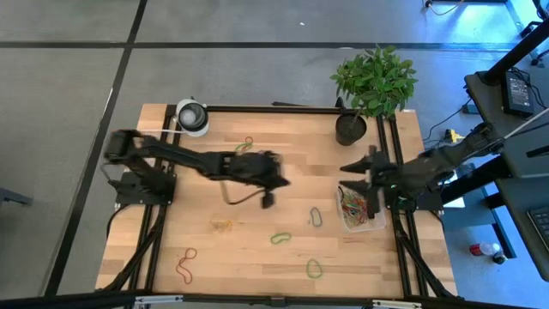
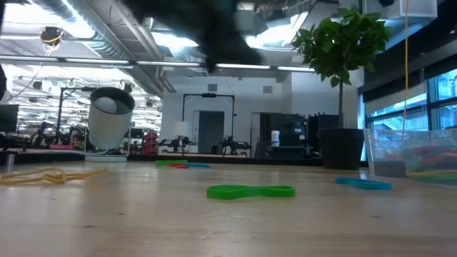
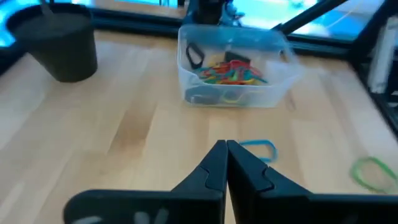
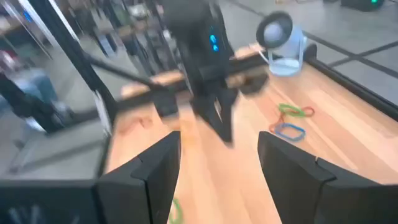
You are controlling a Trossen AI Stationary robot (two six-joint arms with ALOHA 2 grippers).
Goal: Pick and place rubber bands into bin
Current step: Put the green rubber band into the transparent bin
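Left gripper poised over mid-table, fingers pressed together tip to tip with nothing between them, as seen in the left wrist view. Right gripper moving at the table's 3 o'clock edge, just beside the bin, fingers spread wide apart and holding nothing in the right wrist view. Clear bin at 3 o'clock on the wooden table, already holding a tangle of red, yellow, green and dark rubber bands. Loose bands scattered over the tabletop: a blue-grey band just at 9 o'clock of the bin, a green band toward 6 o'clock of centre, another green band near the front edge at 5 o'clock, a yellow band at about 7 o'clock of centre, a red band far out at 7 o'clock, and a small cluster of bands at 12 o'clock of the left gripper. Black plant pot with a leafy plant at 1 o'clock, well clear of the bin. White-and-grey lamp at 11 o'clock on the table's back edge. From table height, green band lying flat in the middle, blue band nearer the bin wall.
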